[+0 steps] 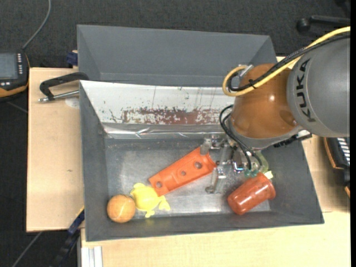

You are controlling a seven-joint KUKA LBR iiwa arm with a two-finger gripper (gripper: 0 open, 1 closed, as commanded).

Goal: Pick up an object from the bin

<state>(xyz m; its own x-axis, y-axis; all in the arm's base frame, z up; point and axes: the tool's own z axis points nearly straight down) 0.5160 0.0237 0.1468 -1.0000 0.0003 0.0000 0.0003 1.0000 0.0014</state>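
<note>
The claw (222, 171) is sitting low in the lower right of the frame, at the right end of the long orange block (181, 174), one finger on each side of it, so it is placed to grip that end between its fingers.
</note>
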